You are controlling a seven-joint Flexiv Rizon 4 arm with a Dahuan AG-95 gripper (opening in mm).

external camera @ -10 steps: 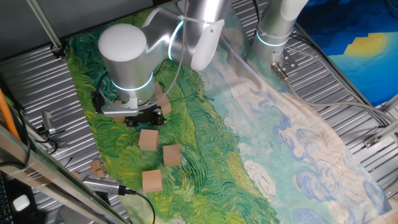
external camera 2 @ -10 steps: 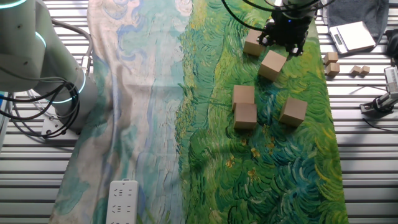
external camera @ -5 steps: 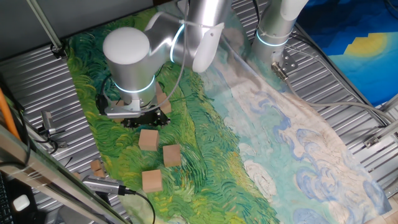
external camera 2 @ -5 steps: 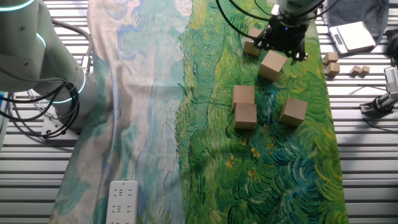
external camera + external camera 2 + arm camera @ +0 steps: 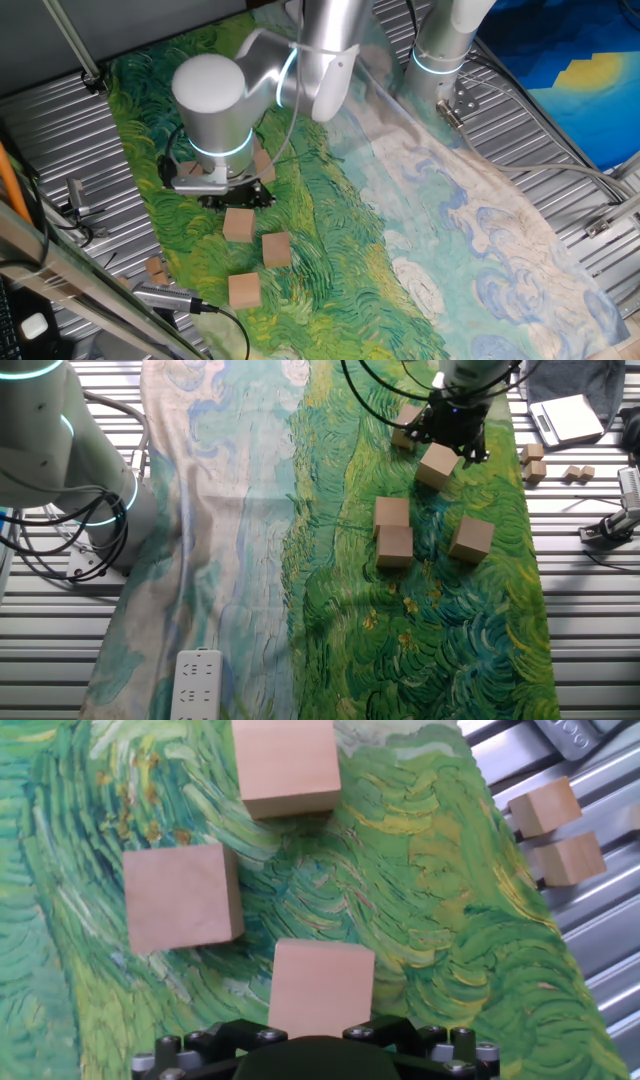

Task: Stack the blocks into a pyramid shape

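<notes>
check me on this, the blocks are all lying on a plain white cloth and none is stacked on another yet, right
Not quite. The cloth under the blocks is not plain white: it carries a painted pattern of swirling green and pale blue strokes, clear in the other fixed view. The rest holds: every visible block sits singly, none on another.

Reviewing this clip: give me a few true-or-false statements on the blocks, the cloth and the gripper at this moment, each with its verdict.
1. A three-level pyramid already stands. False: the blocks all lie on the cloth, none on top of another.
2. The gripper is over the green part of the cloth. True.
3. A white power strip lies on the pale end of the cloth. True.
4. The hand view shows only one block. False: three blocks lie on the cloth there, the nearest by the gripper body.
</notes>
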